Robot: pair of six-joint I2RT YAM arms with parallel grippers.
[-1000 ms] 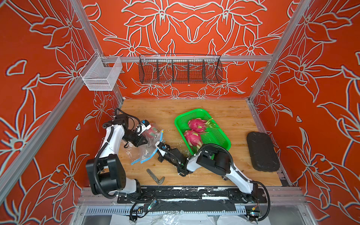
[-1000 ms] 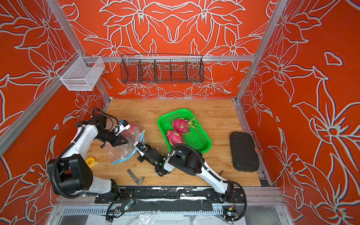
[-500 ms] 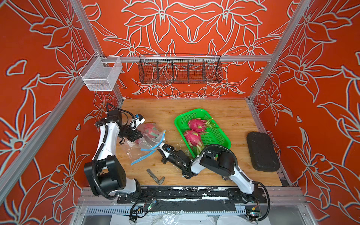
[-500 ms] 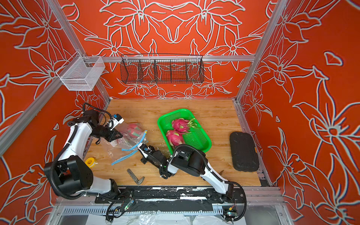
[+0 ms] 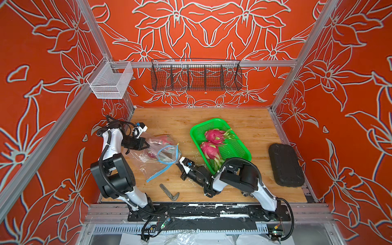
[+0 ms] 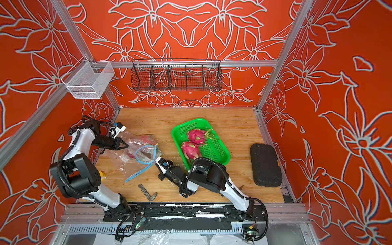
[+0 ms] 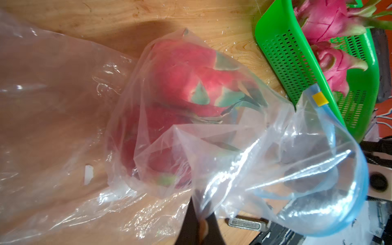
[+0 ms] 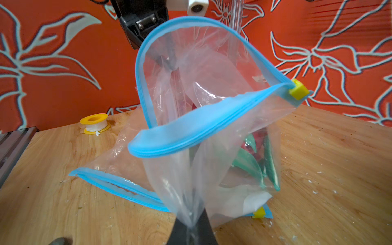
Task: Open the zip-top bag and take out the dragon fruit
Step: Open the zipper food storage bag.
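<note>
A clear zip-top bag (image 5: 167, 152) with a blue zip rim and a yellow slider (image 8: 299, 92) lies at the left of the table, its mouth pulled into an open loop. Two pink dragon fruit (image 7: 186, 80) (image 5: 163, 139) lie inside it behind the film. My left gripper (image 5: 148, 146) (image 7: 200, 224) is shut on the film at the bag's left side. At the bag's near right side, my right gripper (image 5: 177, 162) (image 8: 192, 231) is shut on a pinch of film below the rim. Two more dragon fruit (image 5: 214, 135) (image 5: 209, 149) rest in a green basket (image 5: 192, 135).
A second clear bag with a blue zip strip (image 5: 158, 174) lies flat under the first. A metal L-shaped tool (image 5: 169, 192) lies near the front edge, a yellow tape spool (image 8: 94, 124) at the left edge and a black pad (image 5: 285, 165) at the right. Wire baskets (image 5: 196, 77) hang on the back wall.
My left gripper has drawn back to the left with the film. The right gripper has shifted slightly right. The bag's mouth has spread into a wider loop.
</note>
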